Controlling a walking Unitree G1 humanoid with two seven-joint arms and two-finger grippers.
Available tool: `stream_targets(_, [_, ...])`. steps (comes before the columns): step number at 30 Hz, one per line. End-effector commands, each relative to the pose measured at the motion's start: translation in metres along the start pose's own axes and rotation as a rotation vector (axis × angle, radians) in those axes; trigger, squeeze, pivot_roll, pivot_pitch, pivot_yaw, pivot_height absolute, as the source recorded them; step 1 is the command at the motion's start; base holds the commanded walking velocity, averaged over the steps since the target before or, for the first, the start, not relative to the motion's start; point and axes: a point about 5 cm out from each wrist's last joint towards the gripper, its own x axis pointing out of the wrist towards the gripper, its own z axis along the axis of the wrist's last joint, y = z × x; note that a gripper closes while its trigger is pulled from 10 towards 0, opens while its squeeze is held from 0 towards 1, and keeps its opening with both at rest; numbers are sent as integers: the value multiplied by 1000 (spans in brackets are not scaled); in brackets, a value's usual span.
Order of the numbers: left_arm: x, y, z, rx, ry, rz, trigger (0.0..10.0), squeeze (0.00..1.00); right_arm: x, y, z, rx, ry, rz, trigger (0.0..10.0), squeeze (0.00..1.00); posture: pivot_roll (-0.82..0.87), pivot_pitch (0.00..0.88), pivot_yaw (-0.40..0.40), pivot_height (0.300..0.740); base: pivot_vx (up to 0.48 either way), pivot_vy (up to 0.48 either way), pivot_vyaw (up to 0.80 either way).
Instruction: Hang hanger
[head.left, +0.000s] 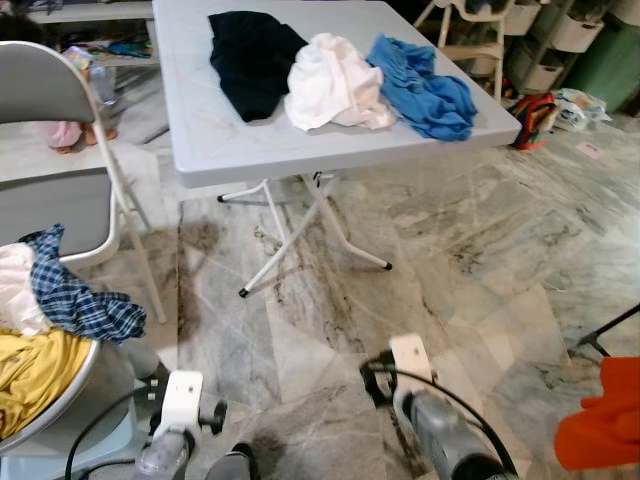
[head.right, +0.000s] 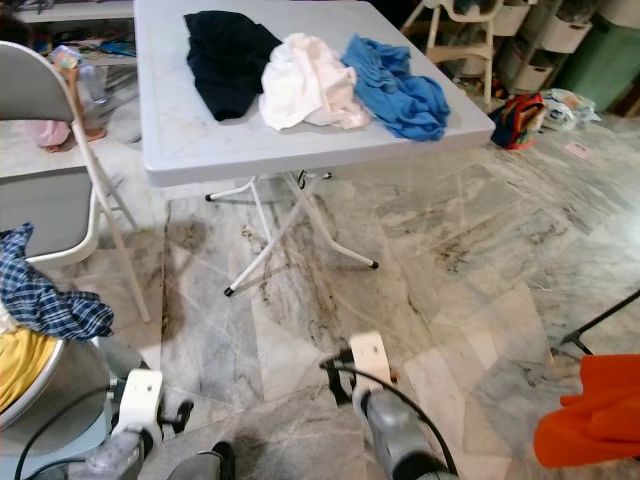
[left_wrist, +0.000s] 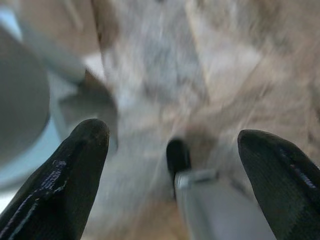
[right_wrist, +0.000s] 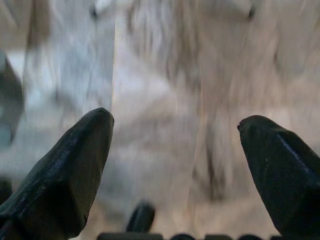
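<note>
Both the left gripper (left_wrist: 172, 175) and right gripper (right_wrist: 175, 170) are hanging spread and empty over the marble floor (head.left: 470, 250), so any hanger, judged light and stiff, is awaiting a grip at its hook neck.

We see both wrist views blurred; orange cloth (head.left: 603, 415) and basket (head.left: 40, 400) cut off at the near edges.

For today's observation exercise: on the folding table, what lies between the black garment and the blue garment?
A crumpled white garment lies between the black garment and the blue garment on the table, touching both, as the left eye view shows.
</note>
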Motion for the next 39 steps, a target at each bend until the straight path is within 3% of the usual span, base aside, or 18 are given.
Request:
stream_targets(1, [-2, -2, -10, 5, 49, 6, 10000, 0, -4, -12, -16, 42, 66, -47, 10000, 0, 232, 119, -142, 740, 0, 0, 0])
stream_targets(4, [-4, -2, -18, -45, 86, 21, 10000, 0, -9, -23, -28, 29, 108, -86, 10000, 0, 221, 109, -128, 740, 0, 0, 0])
stream_targets(10, [-7, 5, -28, 14, 146, 19, 10000, 0, -17, -41, -44, 95, 171, -196, 10000, 0, 210, 102, -122, 740, 0, 0, 0])
stream_targets(14, [-8, 8, -31, 29, 162, 23, 10000, 0, -18, -43, -46, 92, 179, -199, 10000, 0, 201, 104, -103, 740, 0, 0, 0])
stream_targets(19, [-17, 2, -53, 66, 208, 8, 10000, 0, -20, -44, -50, 117, 195, -223, 10000, 0, 211, 104, -96, 740, 0, 0, 0])
stream_targets(24, [-20, 4, -56, 64, 192, 36, 10000, 0, -19, -42, -48, 136, 179, -222, 10000, 0, 213, 102, -97, 740, 0, 0, 0])
stream_targets(30, [-14, 1, -39, 113, 116, 17, 10000, 0, -11, -46, -23, 239, 93, -255, 10000, 0, 212, 97, -94, 740, 0, 0, 0])
stream_targets(33, [7, 4, 21, 186, -9, 13, 10000, 0, -8, -49, -11, 269, 60, -273, 10000, 0, 202, 90, -86, 740, 0, 0, 0])
stream_targets(35, [10, 3, 33, 203, -41, 23, 10000, 0, -8, -49, -9, 275, 52, -275, 10000, 0, 197, 86, -82, 740, 0, 0, 0])
stream_targets(37, [15, -3, 59, 182, -114, 14, 10000, 0, -8, -50, -7, 294, 39, -281, 10000, 0, 186, 84, -73, 740, 0, 0, 0])
stream_targets(39, [16, -4, 64, 180, -127, 9, 10000, 0, -8, -50, -7, 297, 38, -282, 10000, 0, 186, 84, -73, 740, 0, 0, 0])
